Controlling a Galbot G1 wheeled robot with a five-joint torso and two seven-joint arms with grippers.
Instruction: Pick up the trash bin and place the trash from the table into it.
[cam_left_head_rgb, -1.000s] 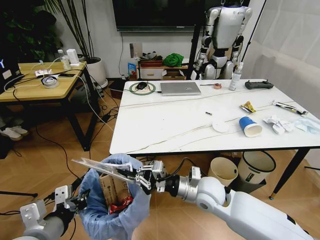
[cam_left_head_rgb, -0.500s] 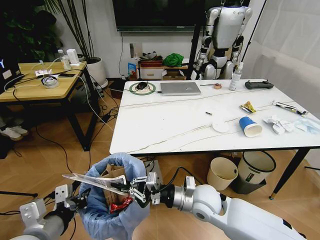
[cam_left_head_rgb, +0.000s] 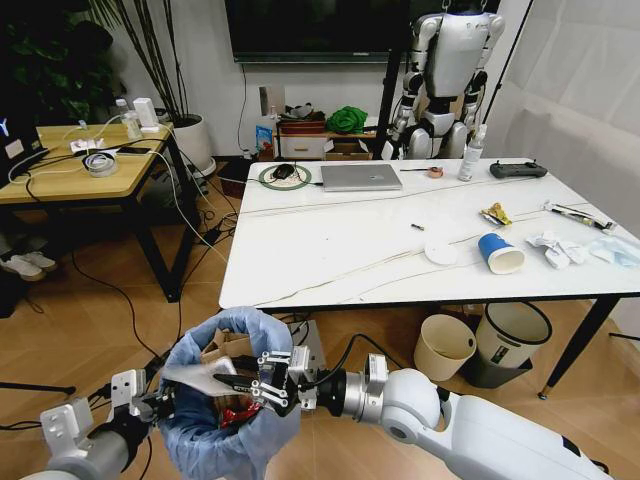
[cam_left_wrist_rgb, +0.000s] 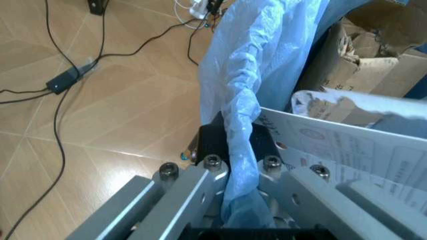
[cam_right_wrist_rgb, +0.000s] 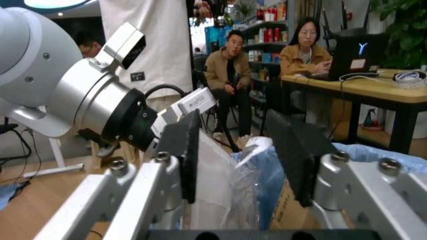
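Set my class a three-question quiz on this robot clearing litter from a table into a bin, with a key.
1. True or false: the left gripper is clamped on the bag of the trash bin.
2. Which piece of trash lies nearest the blue paper cup on the table? A) a white round lid B) a red can C) a banana peel
3. Fill in: the right gripper is over the bin's ____.

Key
1. True: the blue bag runs between its fingers in the left wrist view.
2. A
3. mouth; its jaws are apart, with a clear wrapper between them.
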